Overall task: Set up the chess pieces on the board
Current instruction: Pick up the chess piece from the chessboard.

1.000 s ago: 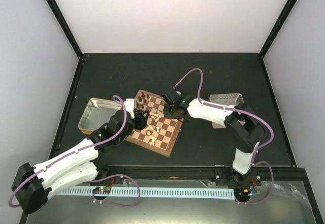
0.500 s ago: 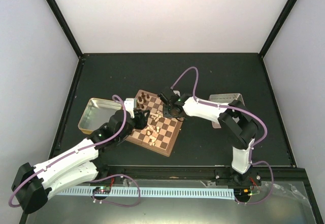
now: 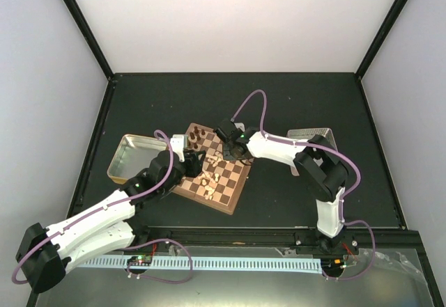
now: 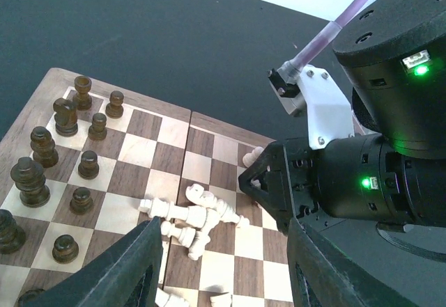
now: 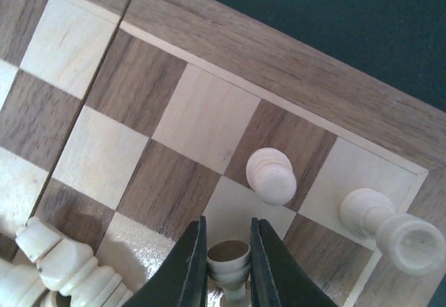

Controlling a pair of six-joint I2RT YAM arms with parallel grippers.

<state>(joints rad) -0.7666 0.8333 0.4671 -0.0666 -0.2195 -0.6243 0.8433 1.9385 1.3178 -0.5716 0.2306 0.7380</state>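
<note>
Here the work centres on one cream piece (image 5: pixel 228 255), base up near a corner of the board (image 5: pixel 279 70), a little in from its brown rim. The right gripper (image 5: pixel 228 232) has a finger set against either side of the piece's base, so the claw is closed on it. Just beside it a cream pawn (image 5: pixel 272 175) and a rook-like piece (image 5: pixel 390 234) stand on their squares. A heap of fallen chess pieces (image 4: pixel 191 216) lies near the middle of the board, and the dark chessmen (image 4: pixel 66 115) stand grouped at one end.

The step in hand looks like the grasp on a single cream man bound for its home square. The next move probably calls for a straight lift that clears the pawn alongside, then a turn and a level set-down so the piece lands upright.

The right arm (image 3: pixel 279 150) reaches in from the right, its wrist bent steeply down over the board's edge. The left arm (image 3: pixel 104 213) stretches diagonally, and the left gripper (image 4: pixel 226 255) hovers above the heap with fingers apart and nothing between them.
</note>
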